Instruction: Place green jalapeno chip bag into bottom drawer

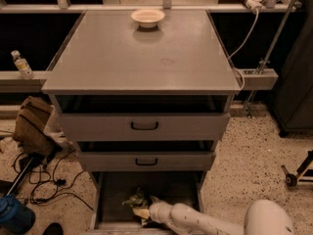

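The bottom drawer [171,187] is pulled open below two grey drawers with black handles, showing its dark floor. The green jalapeno chip bag [135,199], crumpled with pale print, lies inside it near the front left of centre. My gripper [145,211] is at the end of the white arm [195,220] that reaches in from the lower right. It sits low in the drawer, right against the bag's near side. The bag's lower part is hidden behind the gripper.
A white bowl [147,17] stands at the back of the cabinet top [142,58]. A brown bag [32,126], cables and a blue object [13,214] lie on the floor at the left. A water bottle [21,65] stands on the left ledge. A wheeled stand [298,173] is at the right.
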Available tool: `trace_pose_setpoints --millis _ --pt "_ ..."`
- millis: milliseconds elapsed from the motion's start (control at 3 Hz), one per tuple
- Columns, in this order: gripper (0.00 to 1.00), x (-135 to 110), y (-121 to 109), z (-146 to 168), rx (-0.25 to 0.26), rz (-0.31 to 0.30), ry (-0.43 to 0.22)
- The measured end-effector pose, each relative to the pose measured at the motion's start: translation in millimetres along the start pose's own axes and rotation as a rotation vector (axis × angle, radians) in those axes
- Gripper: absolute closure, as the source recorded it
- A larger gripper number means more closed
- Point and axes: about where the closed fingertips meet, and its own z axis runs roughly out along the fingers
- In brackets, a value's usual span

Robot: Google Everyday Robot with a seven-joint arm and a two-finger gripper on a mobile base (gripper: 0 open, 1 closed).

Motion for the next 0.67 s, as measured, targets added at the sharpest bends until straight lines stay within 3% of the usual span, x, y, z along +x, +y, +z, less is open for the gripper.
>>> trace_pose_setpoints --millis 667 --pt "0.00 0.0 0.2 0.1 0.000 0.000 0.000"
